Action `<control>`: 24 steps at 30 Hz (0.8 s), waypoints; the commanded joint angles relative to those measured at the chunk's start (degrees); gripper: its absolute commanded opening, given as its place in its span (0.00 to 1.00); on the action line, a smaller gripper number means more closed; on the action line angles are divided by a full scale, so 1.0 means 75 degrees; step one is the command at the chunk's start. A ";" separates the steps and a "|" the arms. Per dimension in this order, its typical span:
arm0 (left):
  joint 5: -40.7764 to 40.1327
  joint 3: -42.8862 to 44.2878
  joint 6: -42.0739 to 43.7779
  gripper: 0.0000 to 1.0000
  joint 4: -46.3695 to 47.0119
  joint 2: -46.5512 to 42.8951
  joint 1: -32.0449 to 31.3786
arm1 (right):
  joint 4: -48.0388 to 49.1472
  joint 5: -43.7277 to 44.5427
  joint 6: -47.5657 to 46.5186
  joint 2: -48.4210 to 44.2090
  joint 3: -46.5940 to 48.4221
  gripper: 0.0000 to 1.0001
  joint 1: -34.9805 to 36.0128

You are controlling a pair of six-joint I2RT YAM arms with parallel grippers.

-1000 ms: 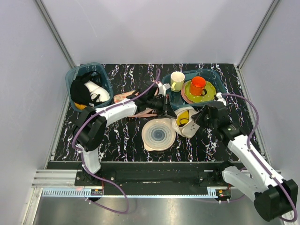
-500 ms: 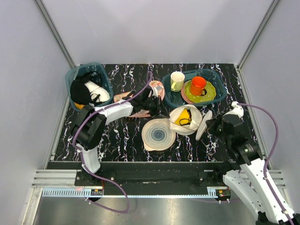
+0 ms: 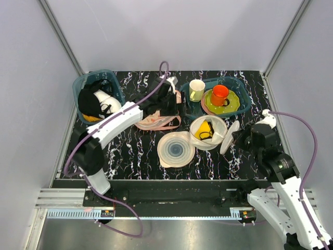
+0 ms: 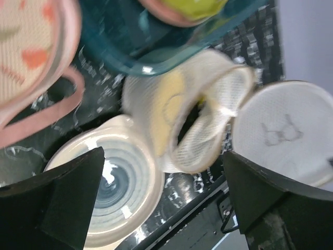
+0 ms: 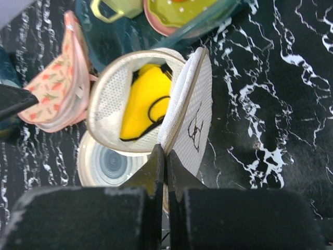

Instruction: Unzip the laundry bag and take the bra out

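White mesh of the laundry bag gapes open on the worktop, hemmed by the teal tray behind and the ringed disc just beside, with bare marble right of its flap. The right claw is pressed together on the flap's edge, the yellow bra lying inside the pouch just beyond its tips. The left claw hangs spread wide near the pink cloth.

Robotics lab enclosure: plain grey panel walls, aluminium frame posts, black marbled counter, mounting rail along the near edge.
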 commanded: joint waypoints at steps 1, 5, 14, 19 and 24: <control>-0.0358 0.1152 0.0690 0.98 -0.0446 -0.0825 -0.0666 | -0.0076 0.0161 -0.0259 0.0104 0.0783 0.00 0.0046; 0.0938 0.1739 0.0573 0.90 -0.0306 -0.0310 -0.1017 | 0.0054 0.0149 -0.0295 0.0280 0.0724 0.00 0.0046; 0.1945 0.1844 0.0022 0.66 0.0843 0.1283 -0.1452 | 0.0019 0.0009 -0.0318 0.0081 0.0923 0.00 0.0046; 0.1115 0.2184 0.0291 0.62 0.0410 0.2080 -0.1499 | -0.0040 -0.0003 -0.0366 -0.0001 0.0958 0.00 0.0046; 0.0236 0.2805 0.0900 0.60 -0.0363 0.2831 -0.1522 | -0.0016 -0.0038 -0.0319 -0.0048 0.0923 0.00 0.0046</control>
